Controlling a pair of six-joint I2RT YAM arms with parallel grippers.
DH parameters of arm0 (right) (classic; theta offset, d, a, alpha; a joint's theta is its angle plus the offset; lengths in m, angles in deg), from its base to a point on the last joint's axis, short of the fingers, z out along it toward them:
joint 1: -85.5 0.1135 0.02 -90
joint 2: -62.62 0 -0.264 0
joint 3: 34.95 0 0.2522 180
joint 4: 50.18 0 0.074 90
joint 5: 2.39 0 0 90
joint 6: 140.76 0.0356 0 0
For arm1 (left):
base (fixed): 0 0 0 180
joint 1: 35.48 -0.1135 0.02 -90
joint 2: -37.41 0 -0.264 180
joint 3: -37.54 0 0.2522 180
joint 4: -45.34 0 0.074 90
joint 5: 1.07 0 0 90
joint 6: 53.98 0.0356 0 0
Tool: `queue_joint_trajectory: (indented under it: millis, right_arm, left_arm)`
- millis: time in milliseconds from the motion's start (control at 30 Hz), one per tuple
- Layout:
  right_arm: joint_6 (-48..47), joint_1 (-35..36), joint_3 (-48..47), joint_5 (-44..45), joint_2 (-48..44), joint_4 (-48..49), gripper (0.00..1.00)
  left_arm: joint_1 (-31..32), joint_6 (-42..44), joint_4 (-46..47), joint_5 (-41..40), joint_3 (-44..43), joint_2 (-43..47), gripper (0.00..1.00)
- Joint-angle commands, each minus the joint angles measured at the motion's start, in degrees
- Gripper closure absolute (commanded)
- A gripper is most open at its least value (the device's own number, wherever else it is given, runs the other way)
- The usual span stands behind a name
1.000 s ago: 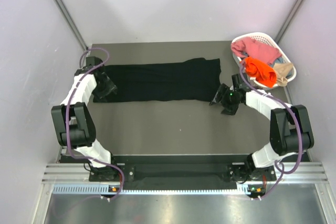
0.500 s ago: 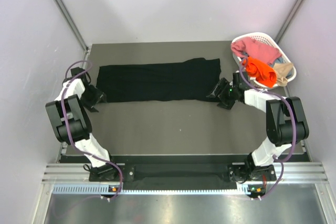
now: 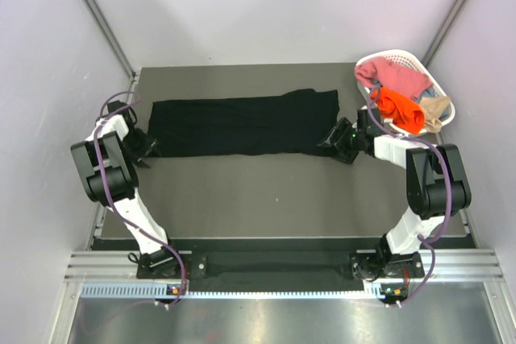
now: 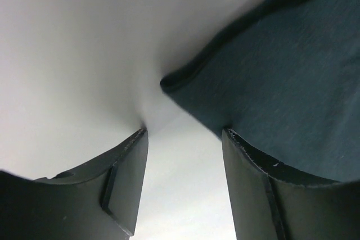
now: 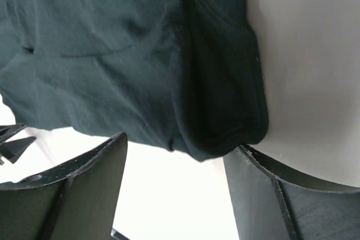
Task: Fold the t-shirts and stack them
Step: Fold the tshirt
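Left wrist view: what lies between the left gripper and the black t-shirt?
Only bare table, per the left wrist view; the open left gripper holds none of the black t-shirt.

Count from overhead:
- Shirts: 5 total. 1 black shirt [image 3: 242,125] out on the desk [image 3: 274,191], 4 bunched in the basket [image 3: 401,55]: 1 pink shirt [image 3: 393,78], 1 orange shirt [image 3: 401,110], 1 beige shirt [image 3: 436,109], 1 blue shirt.
- Baskets: 1.
- Desks: 1.
- Arms: 2, the left arm [image 3: 105,175] and the right arm [image 3: 431,179].
- Pincers: 2, the left pincer [image 3: 145,147] and the right pincer [image 3: 333,140]. 2 fingers each, 4 in all.
- Mounting rails: 1, the rail [image 3: 282,267] at the near edge.

Can't tell whether more clothes sit under those four in the basket.
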Motion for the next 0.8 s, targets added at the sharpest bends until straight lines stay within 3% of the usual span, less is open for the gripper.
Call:
queue_joint_trajectory:
  millis: [0,200,500,767]
  right_arm:
    - [-0.5,-0.8,-1.8,3.2,2.3,0.0,0.32]
    - [-0.4,-0.8,-2.1,3.4,2.1,-0.3,0.33]
    - [-1.2,-0.8,-1.9,2.7,2.2,0.0,0.33]
    - [-1.4,-0.8,-1.9,2.8,2.6,0.2,0.33]
  left_arm:
    - [-0.7,0.6,0.7,-0.9,-3.1,-1.9,0.40]
    - [-0.9,0.5,0.5,-1.7,-4.5,-3.4,0.40]
    - [-2.1,-1.5,1.9,0.5,-1.6,2.4,0.36]
    - [-2.9,-2.9,1.8,2.0,-4.9,-1.3,0.37]
